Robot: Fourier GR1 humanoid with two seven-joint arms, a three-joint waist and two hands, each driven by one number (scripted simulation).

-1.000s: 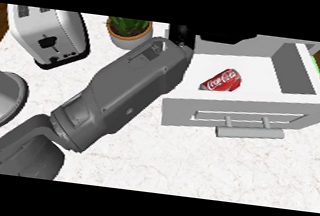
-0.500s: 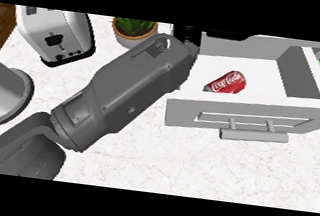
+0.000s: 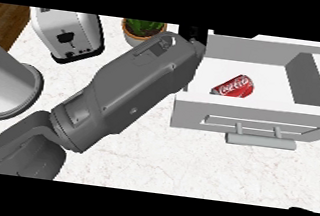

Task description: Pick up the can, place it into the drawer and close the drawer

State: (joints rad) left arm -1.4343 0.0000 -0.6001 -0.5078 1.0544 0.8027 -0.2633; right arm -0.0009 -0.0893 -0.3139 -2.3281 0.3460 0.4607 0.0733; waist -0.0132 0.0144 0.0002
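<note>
The red can [image 3: 233,86] lies on its side inside the open white drawer [image 3: 250,123], apart from the hand. The left hand [image 3: 194,34] is mostly hidden behind its grey forearm [image 3: 127,96] at the drawer's back left corner; I cannot tell whether its fingers are released or clenched.

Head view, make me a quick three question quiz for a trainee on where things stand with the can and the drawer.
1. True or false: the red can lies on its side inside the white drawer.
2. The drawer is now: A) pushed shut, B) pulled open, C) off the counter.
3. Name the thing that stands between the toaster and the drawer, behind the grey forearm.

Key: 1. True. 2. B. 3. The potted plant.
</note>
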